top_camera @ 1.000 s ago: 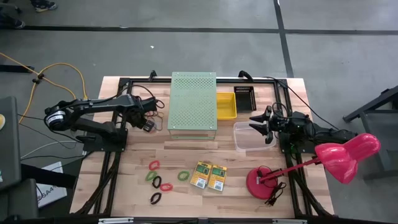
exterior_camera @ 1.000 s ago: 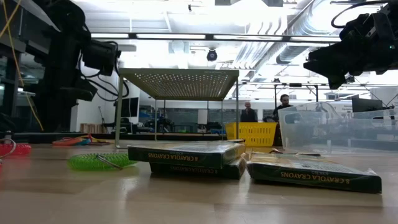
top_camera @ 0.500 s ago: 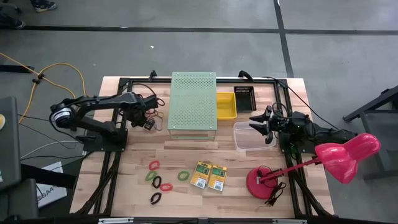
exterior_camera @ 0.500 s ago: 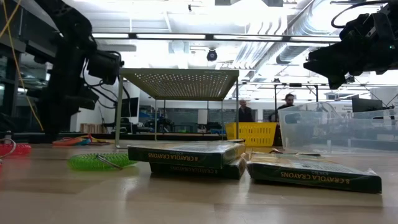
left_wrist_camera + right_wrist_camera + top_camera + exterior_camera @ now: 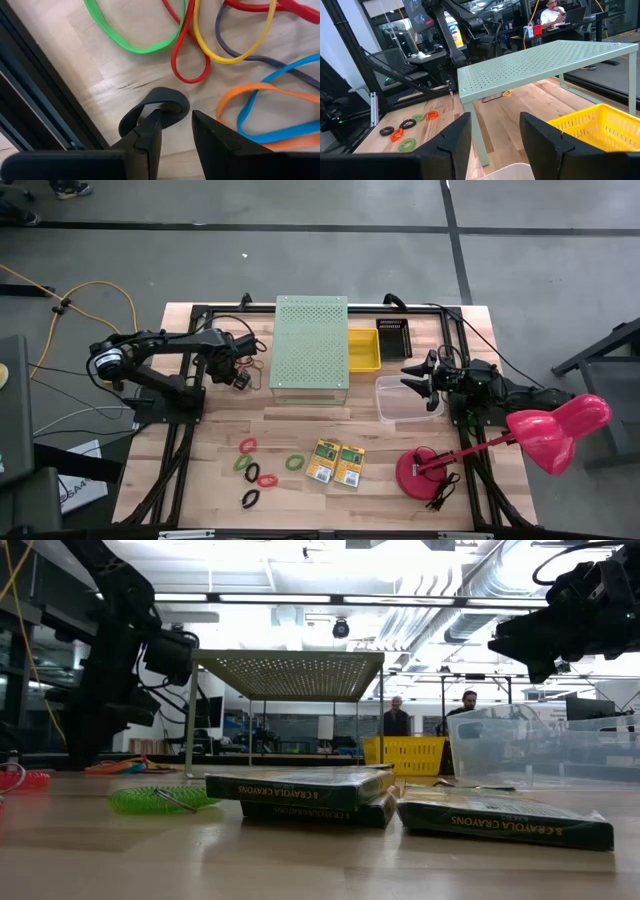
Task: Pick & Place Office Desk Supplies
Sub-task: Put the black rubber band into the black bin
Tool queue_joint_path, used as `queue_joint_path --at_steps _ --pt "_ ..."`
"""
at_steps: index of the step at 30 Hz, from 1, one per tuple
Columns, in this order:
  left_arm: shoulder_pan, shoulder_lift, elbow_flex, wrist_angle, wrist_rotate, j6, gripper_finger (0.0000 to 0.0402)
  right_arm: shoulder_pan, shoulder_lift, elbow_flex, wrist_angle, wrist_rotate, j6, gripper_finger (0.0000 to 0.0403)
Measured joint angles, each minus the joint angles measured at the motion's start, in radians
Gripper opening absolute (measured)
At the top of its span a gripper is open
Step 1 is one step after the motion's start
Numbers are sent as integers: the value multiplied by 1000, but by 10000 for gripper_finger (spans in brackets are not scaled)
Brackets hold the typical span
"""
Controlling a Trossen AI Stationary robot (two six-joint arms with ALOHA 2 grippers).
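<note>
My left gripper [image 5: 240,376] is low over the table just left of the pale-green perforated box [image 5: 311,345]. It is open, with a small black band loop [image 5: 172,97] at its fingertips [image 5: 175,125]. Several coloured band loops [image 5: 253,470] and two crayon boxes [image 5: 335,463] lie flat on the near middle of the table. My right gripper [image 5: 408,375] is open and empty above a clear plastic tub [image 5: 405,402]; its fingers also show in the right wrist view [image 5: 495,145]. My left gripper has the tip of one finger [image 5: 152,125] inside the black loop, against its near side [image 5: 131,120]. The other finger [image 5: 210,132] stands outside it with a gap between. The fingers come from above, and the loop lies on the table.
Thin flat rubber bands in green, red, yellow, blue and orange [image 5: 200,40] lie on the wood by my left gripper. A yellow bin [image 5: 363,349] and a black bin [image 5: 392,338] stand at the far right. A pink desk lamp [image 5: 430,470] stands at the near right.
My left arm has drawn in toward the green box, and its gripper has sunk a little beside the box's left side. My right arm has kept still.
</note>
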Motion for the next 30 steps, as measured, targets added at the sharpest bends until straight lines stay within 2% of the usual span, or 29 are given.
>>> queue_joint_path --at_steps 30 --pt "5 -20 23 -34 -29 52 101 0 0 0 0 0 0 155"
